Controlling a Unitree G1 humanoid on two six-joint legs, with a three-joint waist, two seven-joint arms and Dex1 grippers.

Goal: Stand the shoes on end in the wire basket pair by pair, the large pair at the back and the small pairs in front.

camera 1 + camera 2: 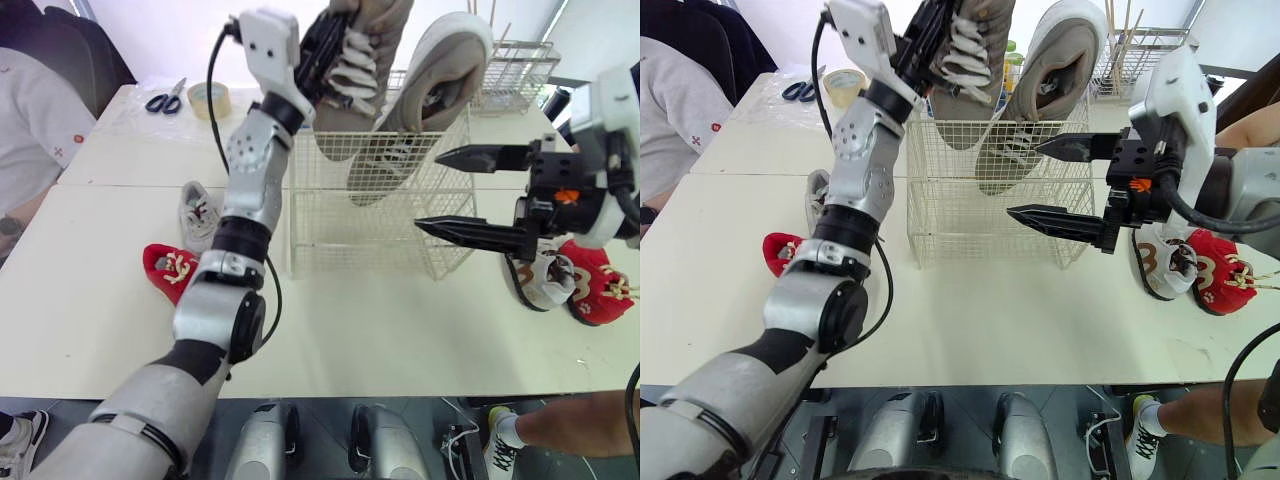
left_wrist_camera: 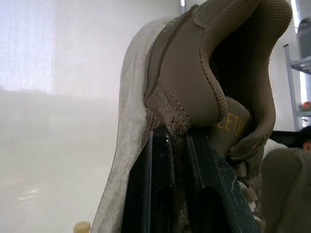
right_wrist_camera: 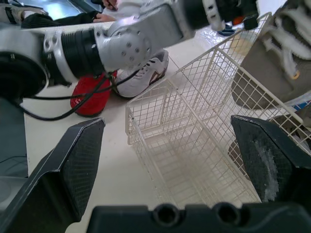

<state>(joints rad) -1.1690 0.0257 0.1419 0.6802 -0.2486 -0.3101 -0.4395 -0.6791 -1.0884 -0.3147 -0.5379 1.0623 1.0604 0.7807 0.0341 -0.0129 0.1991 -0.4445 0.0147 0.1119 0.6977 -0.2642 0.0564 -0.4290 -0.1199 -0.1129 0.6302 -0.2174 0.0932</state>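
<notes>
one mesh shoe (image 1: 362,45), gridded wire basket (image 1: 335,232)

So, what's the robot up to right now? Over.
Left gripper shut on one large tan shoe, raised over the wire basket. Its mate already stands inside. Right gripper open beside the basket. Four small shoes on the table, nothing blocking.

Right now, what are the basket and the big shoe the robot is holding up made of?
Basket: thin wires in a square grid, cream and not shiny, likely coated metal. Shoe in the left gripper: tan woven mesh with smoother stitched panels, maybe suede or faux leather. Its pale sole looks like foam or rubber.
</notes>
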